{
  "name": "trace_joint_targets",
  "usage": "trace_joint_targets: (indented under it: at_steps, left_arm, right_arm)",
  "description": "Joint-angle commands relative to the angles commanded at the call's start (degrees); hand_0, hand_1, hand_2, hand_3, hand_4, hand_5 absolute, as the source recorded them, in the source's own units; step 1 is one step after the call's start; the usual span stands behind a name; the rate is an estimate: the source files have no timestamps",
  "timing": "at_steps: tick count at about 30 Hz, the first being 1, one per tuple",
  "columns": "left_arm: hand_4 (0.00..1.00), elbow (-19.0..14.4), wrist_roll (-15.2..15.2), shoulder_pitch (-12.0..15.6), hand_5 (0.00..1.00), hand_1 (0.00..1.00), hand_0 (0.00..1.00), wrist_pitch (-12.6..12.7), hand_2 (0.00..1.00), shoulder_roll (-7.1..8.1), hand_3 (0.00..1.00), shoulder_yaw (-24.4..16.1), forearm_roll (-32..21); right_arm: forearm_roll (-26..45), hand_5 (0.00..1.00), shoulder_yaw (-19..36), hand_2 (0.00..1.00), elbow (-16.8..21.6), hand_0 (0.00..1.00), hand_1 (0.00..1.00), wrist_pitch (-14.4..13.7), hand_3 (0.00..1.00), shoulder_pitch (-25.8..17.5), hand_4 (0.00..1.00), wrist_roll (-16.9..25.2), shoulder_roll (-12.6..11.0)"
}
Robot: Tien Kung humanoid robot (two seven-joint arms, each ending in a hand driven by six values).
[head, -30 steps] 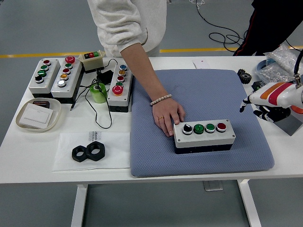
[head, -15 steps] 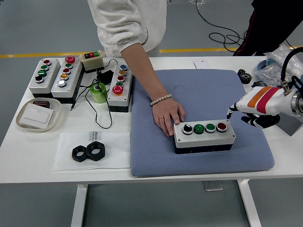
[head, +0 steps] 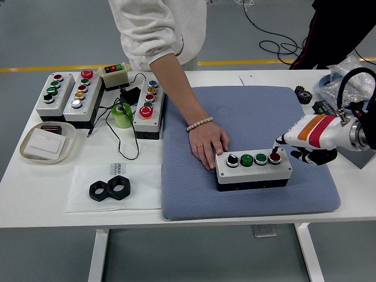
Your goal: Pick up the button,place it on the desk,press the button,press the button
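Note:
A grey button box (head: 252,169) with a black, two green and a red button lies on the blue-grey mat (head: 247,117). My right hand (head: 294,147) comes in from the right with one finger stretched out; its black fingertip (head: 276,143) is just above the red button (head: 274,157) at the box's right end. The other fingers are curled under and hold nothing. A person's hand (head: 208,147) rests on the mat and touches the box's left end. My left arm does not show.
Several other button boxes (head: 70,94) stand at the back left, with a green tape roll (head: 122,114) and cables. A dish with a white switch (head: 46,144) and two black nuts (head: 110,189) lie at the left. Bags and gears sit at the back right.
My right hand has moved left across the mat, from the table's right edge to the box's right end, its pointing fingertip now over the red button. The person's hand stayed put.

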Motion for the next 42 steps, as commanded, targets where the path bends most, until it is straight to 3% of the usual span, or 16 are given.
trace_joint_targets:
  at_steps: [29,42]
  left_arm:
    - [0.609,0.00,-0.53,-1.51,0.998,0.915,0.742,-0.07,0.985,0.09,0.944,1.77,-1.42]
    - [0.610,0.00,-0.58,-1.13,0.998,0.915,0.743,-0.09,0.985,0.30,0.943,2.11,-1.34]
  right_arm:
    - [-0.66,0.002,-0.03,0.176,-1.11,0.296,0.164,-1.21,0.813,-2.37,0.320,-0.49,2.11]
    - [-1.21,0.002,0.20,0.176,-3.47,0.296,0.164,-2.01,0.812,-2.55,0.315,-0.96,2.49]
